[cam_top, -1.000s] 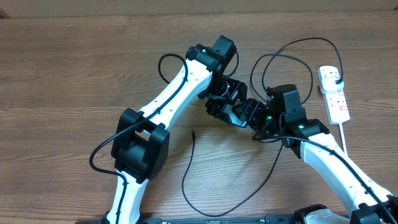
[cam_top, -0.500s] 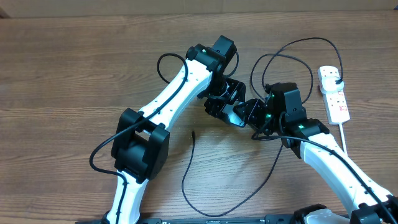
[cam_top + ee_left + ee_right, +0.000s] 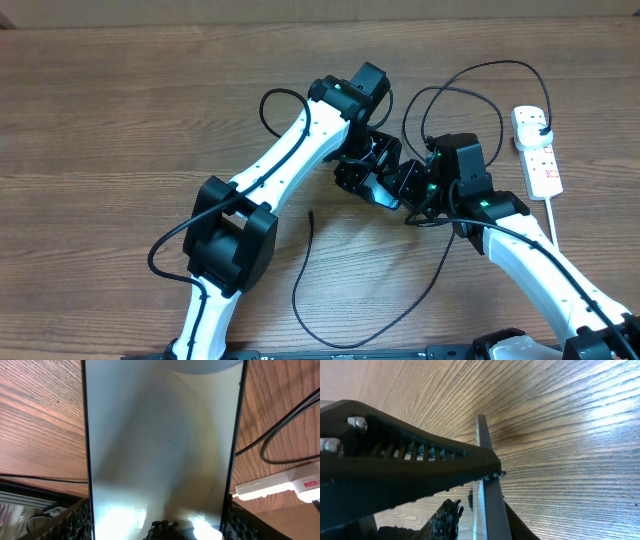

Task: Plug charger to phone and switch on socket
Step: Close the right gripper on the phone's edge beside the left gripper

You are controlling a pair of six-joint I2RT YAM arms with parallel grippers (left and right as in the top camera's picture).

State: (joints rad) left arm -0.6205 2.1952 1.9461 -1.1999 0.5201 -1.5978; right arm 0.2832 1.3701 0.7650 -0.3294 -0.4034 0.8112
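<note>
Wood-grain tabletop [image 3: 120, 120], mid-task: 2 arms meet above it with the phone [image 3: 378, 189] raised and tilted between them. Your left gripper [image 3: 362, 172] holds the phone across its width, jaws wide and set against its long edges, the pale screen filling that wrist view. Your right gripper [image 3: 402, 185] sits at the phone's thin edge, jaws narrow. 1 finger [image 3: 420, 475] touches that edge and the other is mostly hidden, so you cannot tell whether it truly grips.

The charger [image 3: 311, 225] lies loose on the table near the phone, on the side toward the arm bases, its tip unplugged and apart from the phone. The socket [image 3: 537, 150] lies well apart from the phone, beyond the right arm, and the cable loops off toward it.

Expect the phone to be stiff, slim and slick, with a screen that will not forgive a drop. Hold it by the long edges and leave the port end free. The cable looks light and limp, so take it just behind the tip or it will likely flop off line.

The surface is flat laminate with glare near the phone. Of the room, only a pale strip shows past the table's far edge.
</note>
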